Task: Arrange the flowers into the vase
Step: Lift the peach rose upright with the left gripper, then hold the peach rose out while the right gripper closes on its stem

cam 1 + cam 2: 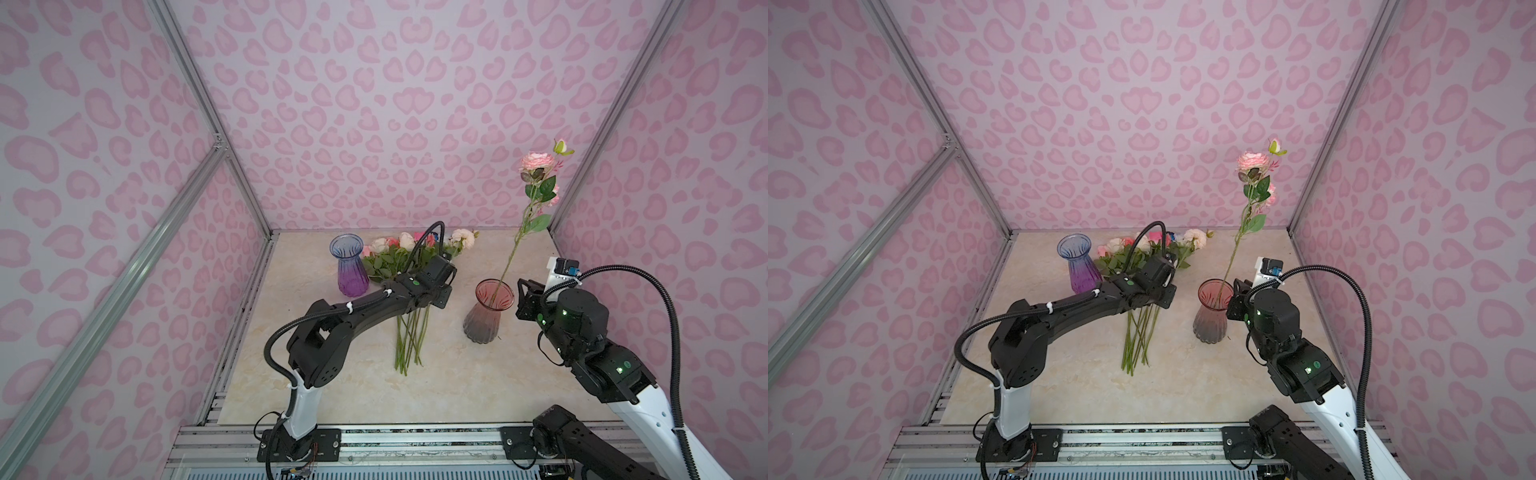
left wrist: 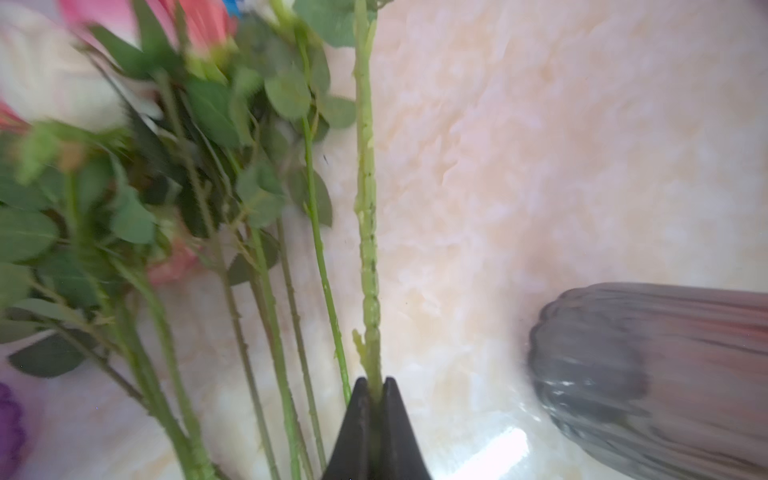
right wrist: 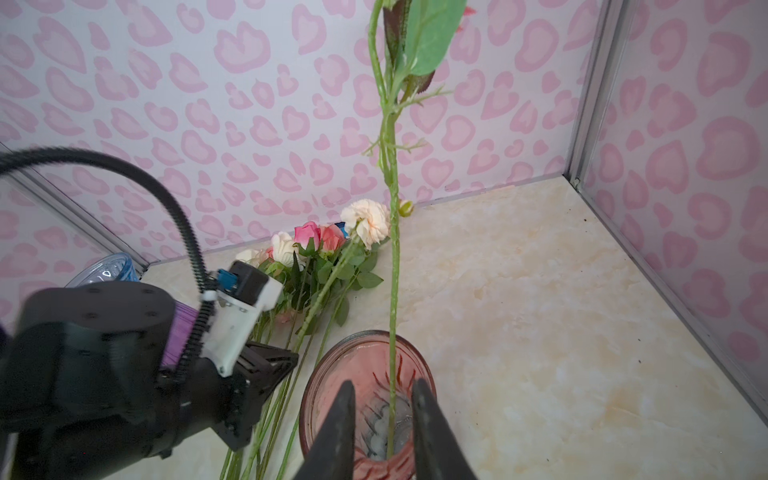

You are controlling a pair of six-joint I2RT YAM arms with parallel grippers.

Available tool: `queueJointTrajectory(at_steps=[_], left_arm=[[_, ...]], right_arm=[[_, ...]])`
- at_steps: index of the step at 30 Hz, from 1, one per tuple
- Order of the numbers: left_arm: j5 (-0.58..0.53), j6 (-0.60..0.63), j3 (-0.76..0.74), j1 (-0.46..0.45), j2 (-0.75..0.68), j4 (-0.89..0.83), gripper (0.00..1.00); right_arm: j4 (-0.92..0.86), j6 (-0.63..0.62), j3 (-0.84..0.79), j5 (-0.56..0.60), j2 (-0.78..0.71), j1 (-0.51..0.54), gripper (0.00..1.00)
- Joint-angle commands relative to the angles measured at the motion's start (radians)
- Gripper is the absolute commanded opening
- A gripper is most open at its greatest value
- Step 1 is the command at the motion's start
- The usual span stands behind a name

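Note:
A pink-to-grey ribbed glass vase (image 1: 488, 309) (image 1: 1212, 311) (image 2: 665, 374) stands right of centre. One pink rose (image 1: 537, 161) (image 1: 1252, 161) stands in it on a long stem (image 3: 392, 249). My right gripper (image 3: 384, 384) hangs part open just right of the vase rim (image 3: 324, 365), its fingers pointing toward that stem without touching it. The other flowers (image 1: 399, 257) (image 1: 1133, 253) (image 3: 324, 249) lie in a bundle on the table. My left gripper (image 2: 376, 380) is down over their stems, shut on one thick green stem (image 2: 368, 208).
A blue-to-purple glass vase (image 1: 351, 266) (image 1: 1080, 264) stands at the back left beside the bundle's blooms. Pink patterned walls with metal frame posts (image 1: 590, 166) close in the marble-look table (image 1: 457, 374) on three sides. The left arm (image 1: 353, 316) spans over the bundle.

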Motion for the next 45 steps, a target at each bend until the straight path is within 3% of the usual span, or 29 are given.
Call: queueJointTrajectory(at_steps=[1, 9, 14, 18, 21, 25, 30, 43, 45], left_arm=[[0.031, -0.025, -0.015, 0.008, -0.066, 0.073, 0.04], [-0.057, -0.033, -0.164, 0.018, -0.276, 0.193, 0.04], [-0.1, 0.008, -0.28, 0.023, -0.417, 0.24, 0.04], [-0.066, 0.028, -0.444, 0.024, -0.561, 0.373, 0.04], [0.003, 0.034, -0.533, 0.019, -0.642, 0.449, 0.03], [0.015, 0.049, -0.599, -0.009, -0.721, 0.493, 0.03], [0.057, 0.047, -0.655, -0.038, -0.807, 0.531, 0.03], [0.095, 0.051, -0.656, -0.059, -0.841, 0.513, 0.03], [0.099, 0.052, -0.656, -0.059, -0.843, 0.519, 0.03]], right_arm=[[0.002, 0.003, 0.011, -0.003, 0.007, -0.002, 0.25], [0.01, -0.004, 0.062, -0.046, 0.044, 0.0, 0.26], [0.041, 0.002, 0.105, -0.12, 0.077, 0.002, 0.34], [0.075, 0.029, 0.169, -0.201, 0.129, 0.031, 0.45], [0.108, 0.056, 0.22, -0.196, 0.192, 0.102, 0.49], [0.155, 0.054, 0.29, -0.167, 0.302, 0.225, 0.54], [0.24, 0.107, 0.345, -0.272, 0.418, 0.27, 0.58], [0.349, 0.221, 0.377, -0.394, 0.551, 0.274, 0.35], [0.339, 0.227, 0.384, -0.397, 0.567, 0.274, 0.27]])
